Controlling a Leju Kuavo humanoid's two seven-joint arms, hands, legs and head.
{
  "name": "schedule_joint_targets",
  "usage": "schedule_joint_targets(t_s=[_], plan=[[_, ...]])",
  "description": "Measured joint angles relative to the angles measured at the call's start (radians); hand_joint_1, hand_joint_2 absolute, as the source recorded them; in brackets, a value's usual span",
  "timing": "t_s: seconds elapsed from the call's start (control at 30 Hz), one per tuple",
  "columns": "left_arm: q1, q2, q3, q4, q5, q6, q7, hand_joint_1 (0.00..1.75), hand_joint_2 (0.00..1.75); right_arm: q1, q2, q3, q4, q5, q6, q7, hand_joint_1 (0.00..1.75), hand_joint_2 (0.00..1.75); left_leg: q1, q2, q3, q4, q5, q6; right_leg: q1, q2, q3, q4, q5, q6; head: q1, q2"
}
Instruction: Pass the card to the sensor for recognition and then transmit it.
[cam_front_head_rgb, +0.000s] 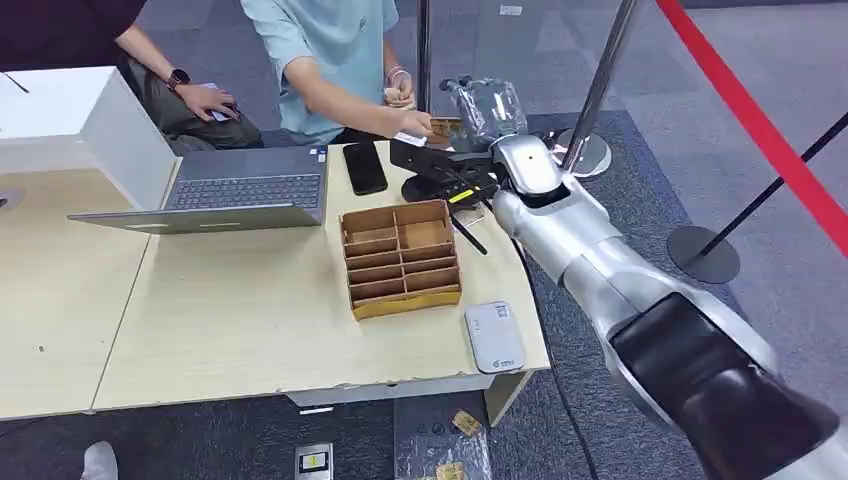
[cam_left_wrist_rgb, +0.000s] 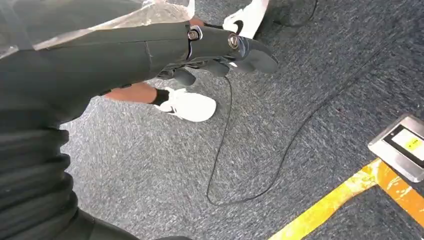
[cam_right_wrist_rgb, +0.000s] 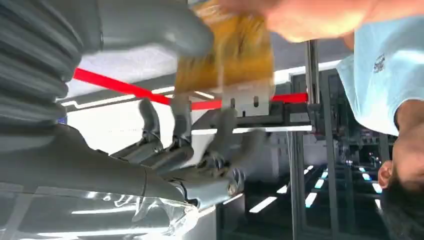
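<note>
we see the card (cam_right_wrist_rgb: 225, 55) as a flat, yellow-brown rectangle with a pale strip along one edge, blurred in the right wrist view. the right hand (cam_right_wrist_rgb: 200, 115) has its thick grey thumb on one face and dark fingers (cam_right_wrist_rgb: 180, 112) spread just beside the other; a person's hand (cam_right_wrist_rgb: 310, 20) also grips the card's far edge, so it looks held by both, though the blur leaves our hand's grip uncertain. in the head view the card (cam_front_head_rgb: 445, 128) sits past the table's (cam_front_head_rgb: 250, 330) far edge, between the silver arm's right hand (cam_front_head_rgb: 440, 165) and the person's hand (cam_front_head_rgb: 415, 125). the left hand (cam_left_wrist_rgb: 220, 55) hangs over grey carpet, fingers extended, holding nothing. on the pale wooden table stand a compartmented cardboard box (cam_front_head_rgb: 402, 258), a rounded white sensor (cam_front_head_rgb: 495, 337), a black phone (cam_front_head_rgb: 365, 167) and a grey laptop (cam_front_head_rgb: 225, 192).
</note>
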Motion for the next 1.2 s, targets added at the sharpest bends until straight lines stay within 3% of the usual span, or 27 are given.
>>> schedule_joint_targets(t_s=[0.37, 0.6, 0.77, 1.2], plan=[[-0.002, -0.001, 0.0, 0.0, -0.003, 0.0, 0.003, 0.0, 1.75, 0.039, -0.006, -0.001, -0.044, 0.011, -0.044, -0.03, 0.0, 1.75, 0.0, 0.0, 0.0, 0.0, 0.0, 0.0, 0.0, 0.0, 0.0, 0.0, 0.0, 0.0, 0.0, 0.0], [-0.002, -0.001, 0.0, 0.0, -0.003, 0.005, 0.001, 0.0, 1.75, 0.102, -0.047, -0.008, -0.159, 0.056, -0.023, 0.016, 0.0, 1.75, 0.0, 0.0, 0.001, 0.0, 0.0, 0.0, 0.0, 0.0, 0.0, 0.0, 0.0, 0.0, 0.0, 0.0], [-0.004, -0.001, 0.002, 0.0, 0.0, 0.015, -0.009, 0.0, 1.75, 0.153, -0.087, -0.034, -0.249, 0.014, -0.021, 0.062, 0.0, 1.75, 0.0, 0.0, 0.001, 0.0, 0.0, 0.0, 0.0, 0.0, 0.001, 0.0, 0.0, 0.0, 0.0, 0.0], [0.001, 0.0, 0.006, 0.0, 0.016, 0.023, -0.008, 0.0, 1.75, 0.243, -0.153, -0.09, -0.436, -0.004, 0.011, 0.093, 0.0, 1.75, 0.0, 0.0, 0.001, 0.0, 0.0, 0.0, 0.0, 0.0, 0.001, 0.0, 0.0, 0.0, 0.0, 0.0]])
